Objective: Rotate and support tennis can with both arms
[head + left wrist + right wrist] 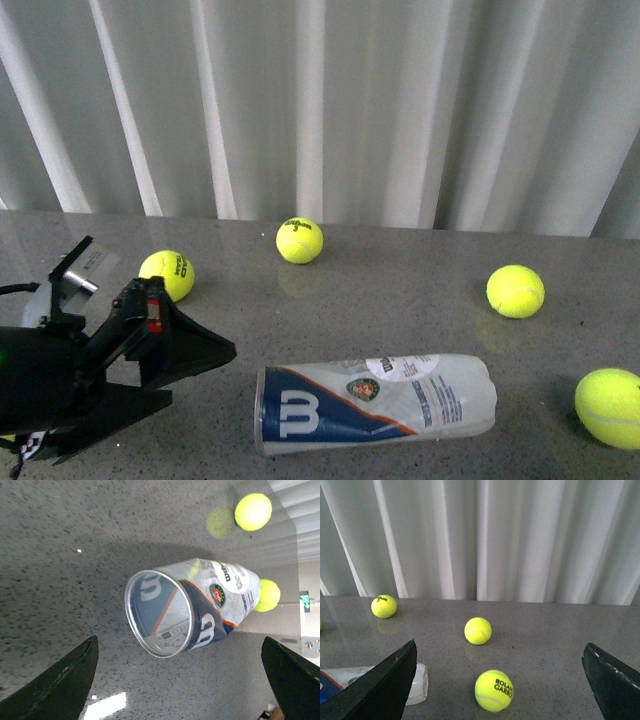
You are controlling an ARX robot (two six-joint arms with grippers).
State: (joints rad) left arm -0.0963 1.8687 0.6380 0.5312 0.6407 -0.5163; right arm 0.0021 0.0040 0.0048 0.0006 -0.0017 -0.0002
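- Tennis can lies on its side in the lower centre of the front view, resting on the grey speckled table.
- Its silver-rimmed mouth points to the left of the frame and its rounded closed end to the right. The white "W" on navy sits near the mouth.
- The left gripper is at the lower left of the front view, just beside the can's mouth but not touching it.
- In the left wrist view the can's mouth faces the camera. The two dark fingers are spread wide on either side of it, holding nothing.
- The right gripper shows only in its own wrist view. Its fingers are also spread wide and hold nothing, and the can's closed end shows just beside one of them.
- Four tennis balls lie on the table in the front view:
  - one at mid left, behind the left gripper;
  - one at upper centre, near the white curtain;
  - one at mid right;
  - one at the lower right edge, near the can's closed end but apart from it.
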